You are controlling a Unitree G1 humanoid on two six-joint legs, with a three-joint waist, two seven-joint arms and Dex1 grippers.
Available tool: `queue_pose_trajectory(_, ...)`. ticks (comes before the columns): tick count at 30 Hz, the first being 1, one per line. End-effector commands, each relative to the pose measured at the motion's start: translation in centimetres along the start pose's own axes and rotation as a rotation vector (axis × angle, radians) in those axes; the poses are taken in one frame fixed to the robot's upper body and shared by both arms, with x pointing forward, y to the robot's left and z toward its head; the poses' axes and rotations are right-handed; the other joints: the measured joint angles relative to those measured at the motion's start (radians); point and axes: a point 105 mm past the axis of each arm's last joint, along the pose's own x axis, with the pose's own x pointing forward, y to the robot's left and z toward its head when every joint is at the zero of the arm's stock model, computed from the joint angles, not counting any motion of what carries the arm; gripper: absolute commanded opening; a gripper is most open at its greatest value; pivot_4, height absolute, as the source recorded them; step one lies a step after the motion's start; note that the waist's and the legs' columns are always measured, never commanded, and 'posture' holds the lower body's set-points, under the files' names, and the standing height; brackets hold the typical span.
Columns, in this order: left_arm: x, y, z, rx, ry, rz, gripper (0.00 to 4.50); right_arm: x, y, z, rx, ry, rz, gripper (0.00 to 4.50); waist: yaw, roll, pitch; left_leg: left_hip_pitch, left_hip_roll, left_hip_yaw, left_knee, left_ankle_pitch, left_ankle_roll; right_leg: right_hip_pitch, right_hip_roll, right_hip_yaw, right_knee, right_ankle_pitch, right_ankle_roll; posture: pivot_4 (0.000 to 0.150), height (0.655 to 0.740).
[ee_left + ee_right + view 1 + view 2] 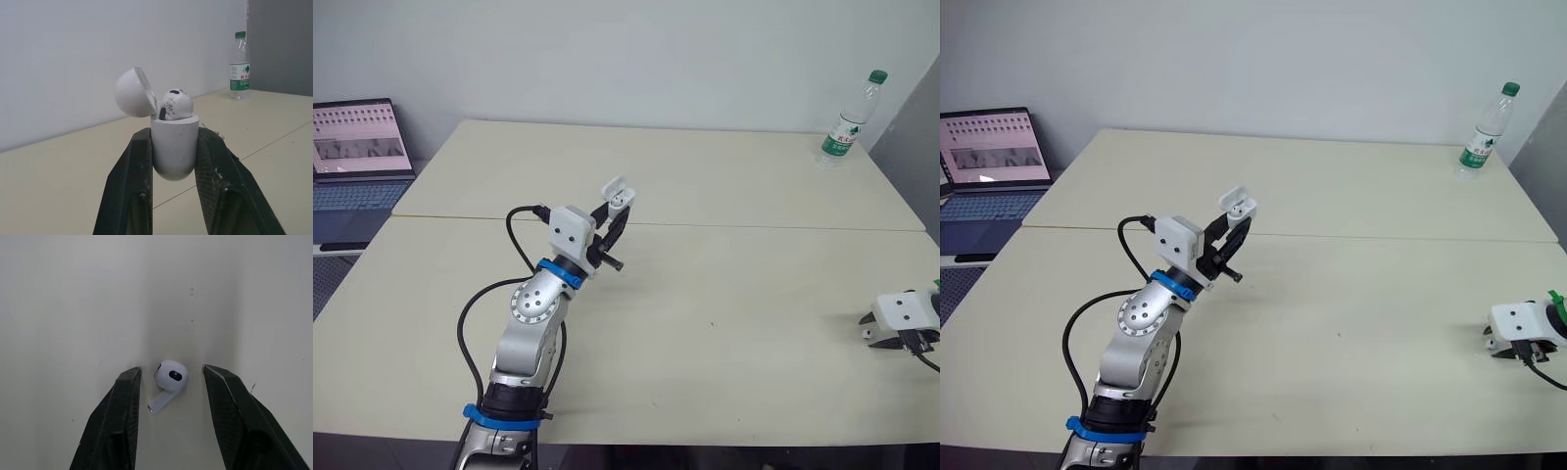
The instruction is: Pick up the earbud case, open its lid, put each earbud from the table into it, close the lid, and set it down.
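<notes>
Pale table (734, 284), far-corner bottle (849, 119), laptop (357, 157) alongside; left jaws hold earbud case (619, 192)

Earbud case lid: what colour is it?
The lid is white; clearest in the left wrist view.

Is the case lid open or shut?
Open: the lid is hinged back from the case, with one earbud seated inside.

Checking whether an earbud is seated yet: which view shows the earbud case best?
The left wrist view: the earbud case sits close up, clamped in the left gripper, lid open, one earbud seated inside. Both eye views show it small, held above the table, lid open, contents unclear.
</notes>
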Motion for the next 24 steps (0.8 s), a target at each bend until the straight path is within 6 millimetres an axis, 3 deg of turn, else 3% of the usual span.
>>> queue_pose_trajectory(1,0.31,-0.25,1.47,0.028,-0.053,-0.017,0.80,-0.14,0.60,-0.75,0.143,0.019,0.027,2.05,0.001,0.000,0.000,0.000,0.000,0.000,0.000,0.000,0.000,0.000,0.000,0.000,0.000,0.000,0.000,0.150,0.7400)
queue_pose_trajectory(15,0.12,-0.42,1.38,0.030,-0.048,-0.023,0.80,0.01,0.34,-0.42,0.333,0.012,0.038,2.05,0.001,0.000,0.000,0.006,0.000,-0.001,0.000,0.000,0.001,0.006,0.000,-0.002,-0.001,0.000,0.000,0.150,0.7400)
queue_pose_trajectory(24,0.06,-0.48,1.39,0.025,-0.049,-0.021,0.80,0.14,0.01,-0.23,0.365,0.009,0.029,2.05,0.001,0.000,0.000,0.006,0.000,-0.001,0.000,0.000,0.001,0.006,0.000,-0.002,-0.001,0.000,0.000,0.150,0.7400)
